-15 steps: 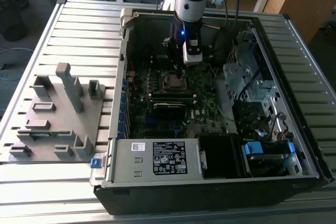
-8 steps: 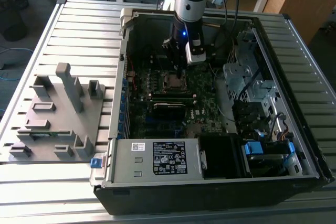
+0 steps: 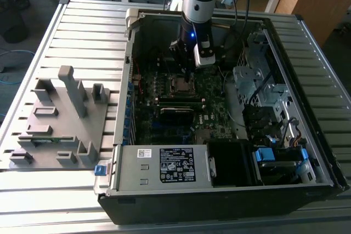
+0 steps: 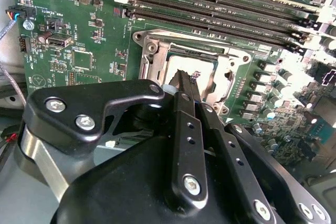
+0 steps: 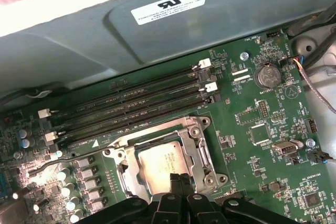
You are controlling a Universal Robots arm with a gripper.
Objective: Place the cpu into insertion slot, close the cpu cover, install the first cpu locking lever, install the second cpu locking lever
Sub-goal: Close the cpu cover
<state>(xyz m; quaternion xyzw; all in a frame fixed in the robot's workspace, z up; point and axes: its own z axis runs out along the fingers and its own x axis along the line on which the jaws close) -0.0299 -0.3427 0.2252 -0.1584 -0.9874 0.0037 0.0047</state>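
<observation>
Step in hand, as judged: closing the cpu cover (image 5: 195, 148), with placement done. Seated flat in the insertion slot (image 5: 113, 156): the cpu (image 5: 164, 162), dull metal top facing up, framed all round by silver cover metal. Apparently lowered around the chip, that cover; fully down or not, cannot tell. Just beside the slot, a thin wire lever (image 5: 68, 162) lying low along the board; latched or free, cannot tell.

Directly over the slot: the gripper (image 4: 182, 77), tips above one edge of the chip. Drawn narrow, the fingers (image 4: 188, 124), tips together, nothing seen between them. Contact with chip or cover not determinable.

Requirement of the move in hand, as judged: pressure on the frame metal only, never on the chip top. Straight, light travel. Clearance from the long black memory slots (image 5: 131, 108) close alongside.

Containers:
- Open computer case (image 3: 123, 135) on the slatted counter (image 3: 82, 20), toward the edge at the exterior view's right. Inside: green motherboard (image 3: 211, 127), power supply box (image 3: 164, 165) along one wall, drive cage (image 3: 247, 78).
- Grey fixture tray (image 3: 55, 135) near the counter edge at the exterior view's left, carrying moulded posts and blocks.
</observation>
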